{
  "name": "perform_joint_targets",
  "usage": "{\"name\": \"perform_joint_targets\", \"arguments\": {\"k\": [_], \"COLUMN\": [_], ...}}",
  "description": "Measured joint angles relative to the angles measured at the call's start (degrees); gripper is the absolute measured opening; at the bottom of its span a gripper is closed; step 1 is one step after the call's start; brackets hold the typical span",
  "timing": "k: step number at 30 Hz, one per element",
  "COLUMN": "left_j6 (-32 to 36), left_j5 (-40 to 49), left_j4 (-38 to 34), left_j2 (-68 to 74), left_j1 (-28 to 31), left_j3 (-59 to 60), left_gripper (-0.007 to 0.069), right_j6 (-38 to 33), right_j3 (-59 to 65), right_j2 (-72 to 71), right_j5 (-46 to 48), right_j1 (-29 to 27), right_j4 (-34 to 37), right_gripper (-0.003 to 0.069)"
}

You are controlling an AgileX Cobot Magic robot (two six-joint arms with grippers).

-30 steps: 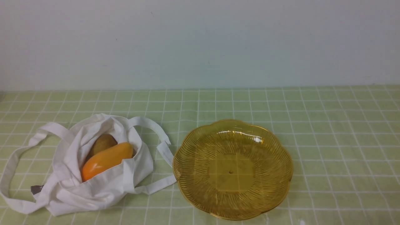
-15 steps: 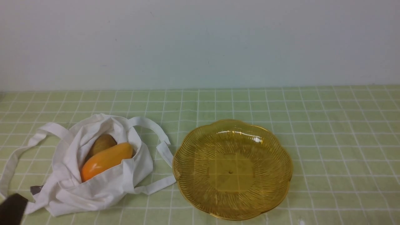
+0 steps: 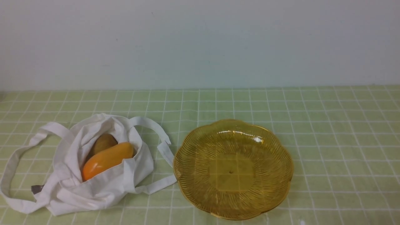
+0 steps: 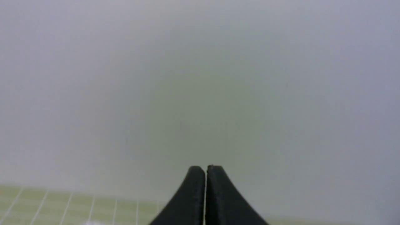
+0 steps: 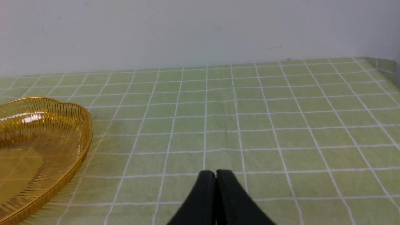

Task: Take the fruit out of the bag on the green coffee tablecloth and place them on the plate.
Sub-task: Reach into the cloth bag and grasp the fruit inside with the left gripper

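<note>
Mango in bag, plate near closed right hand

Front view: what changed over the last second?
A dark shape, probably the left arm, poked in at the near-left corner by the bag half a second ago and is gone from that view now. Nothing taken or let go. Mango and kiwi stay in the bag, plate bare; left end effector and right end effector shut.

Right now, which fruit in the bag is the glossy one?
The mango, long and orange-yellow, lying in front; the kiwi behind it is dull brown and smaller.
</note>
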Motion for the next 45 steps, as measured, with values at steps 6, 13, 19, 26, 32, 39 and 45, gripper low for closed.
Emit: {"name": "perform_joint_targets", "arguments": {"k": [6, 13, 19, 26, 32, 39, 45], "left_j6": [3.7, 19.9, 28.4, 31.5, 31.7, 31.7, 31.7], "left_j5": [26.1, 33.8, 30.7, 20.0, 11.8, 11.4, 11.5], "left_j4": [2.7, 3.6, 4.3, 4.6, 7.3, 8.6, 8.7], "left_j2": [20.2, 45.9, 57.8, 67.6, 73.8, 79.5, 82.6], "left_j1": [0.0, 0.0, 0.0, 0.0, 0.0, 0.0, 0.0], "left_j3": [-11.1, -19.7, -24.8, -28.2, -28.3, -28.3, -28.3], "left_gripper": [-0.0008, -0.0008, -0.0008, -0.0002, 0.0089, 0.0286, 0.0524], "right_j6": [0.0, 0.0, 0.0, 0.0, 0.0, 0.0, 0.0], "right_j3": [0.0, 0.0, 0.0, 0.0, 0.0, 0.0, 0.0], "right_j2": [0.0, 0.0, 0.0, 0.0, 0.0, 0.0, 0.0], "right_j5": [0.0, 0.0, 0.0, 0.0, 0.0, 0.0, 0.0], "right_j1": [0.0, 0.0, 0.0, 0.0, 0.0, 0.0, 0.0], "right_j4": [0.0, 0.0, 0.0, 0.0, 0.0, 0.0, 0.0], "right_gripper": [-0.0010, -0.0010, -0.0010, -0.0010, -0.0010, -0.0010, -0.0010]}}
